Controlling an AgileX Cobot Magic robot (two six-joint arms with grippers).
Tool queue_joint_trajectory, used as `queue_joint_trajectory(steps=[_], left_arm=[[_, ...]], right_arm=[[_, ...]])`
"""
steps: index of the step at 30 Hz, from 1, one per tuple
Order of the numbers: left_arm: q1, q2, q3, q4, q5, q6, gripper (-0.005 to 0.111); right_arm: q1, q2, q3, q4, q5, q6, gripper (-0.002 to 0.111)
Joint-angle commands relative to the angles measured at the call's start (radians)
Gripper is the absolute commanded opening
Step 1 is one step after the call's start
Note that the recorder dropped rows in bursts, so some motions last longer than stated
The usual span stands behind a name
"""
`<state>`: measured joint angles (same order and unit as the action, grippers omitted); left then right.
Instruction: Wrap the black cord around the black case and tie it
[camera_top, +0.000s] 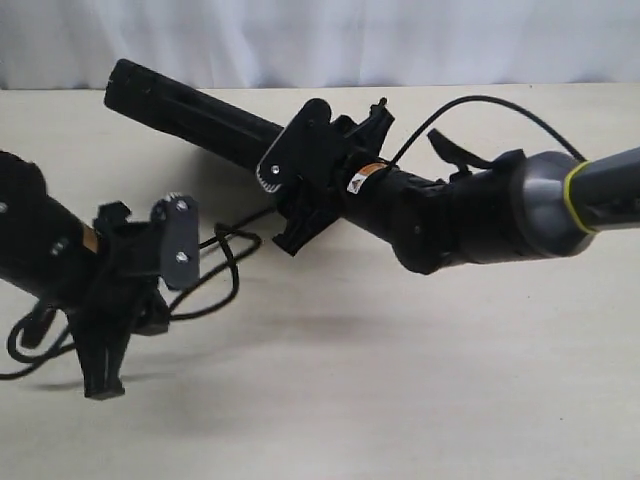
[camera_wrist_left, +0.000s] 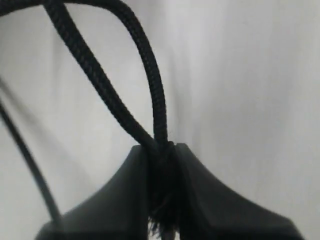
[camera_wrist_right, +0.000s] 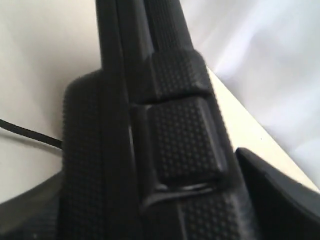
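1. While the right gripper (camera_top: 305, 180) has the black case (camera_top: 190, 110) clamped and apparently lifted off the table (camera_top: 420, 400) in the exterior view, the left gripper (camera_top: 102, 380) hangs low on the other side, tips pointing down. The black cord (camera_top: 228, 262) lies in loose loops between them. Plain beige surface, white curtain (camera_top: 320, 40) behind, plenty of free room.
2. Left wrist view: the jaws are narrowed right down on two strands of the cord, with a frayed end poking out behind the pinch. Looks like a decent bite, so I'd carry the cord up and around the case slowly, with light tension so it doesn't slip out.
3. Right wrist view: the case fills the frame, wedged between the jaws. I'd hold it level and steady while the cord goes round. Can't tell how deep that grip sits.
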<state>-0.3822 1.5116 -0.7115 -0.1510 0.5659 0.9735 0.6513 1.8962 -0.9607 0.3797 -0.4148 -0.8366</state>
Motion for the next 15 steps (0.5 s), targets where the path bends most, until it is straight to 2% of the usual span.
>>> queue_joint_trajectory(steps=[1,3,5,9,13,15], left_arm=[[0.13,-0.098,-0.001,-0.034,-0.011,-0.01,0.0],[0.194,-0.106,-0.001,-0.077,-0.049,-0.01,0.0],[0.243,-0.104,-0.001,-0.199,-0.152,0.031,0.0],[0.243,-0.104,-0.001,-0.457,-0.176,0.349,0.0],[0.243,-0.079,-0.001,-0.642,-0.157,0.59,0.0],[0.243,-0.055,-0.001,-0.67,-0.155,0.629,0.0]], right_arm=[[-0.059,-0.041,0.012,0.136,0.172,0.067,0.004],[-0.066,-0.071,0.014,0.136,0.237,0.072,0.004],[-0.066,-0.091,0.014,0.166,0.285,0.093,0.004],[-0.066,-0.093,0.014,0.166,0.286,0.101,0.004],[-0.066,-0.093,0.014,0.166,0.286,0.127,0.004],[-0.066,-0.093,0.014,0.166,0.286,0.127,0.004]])
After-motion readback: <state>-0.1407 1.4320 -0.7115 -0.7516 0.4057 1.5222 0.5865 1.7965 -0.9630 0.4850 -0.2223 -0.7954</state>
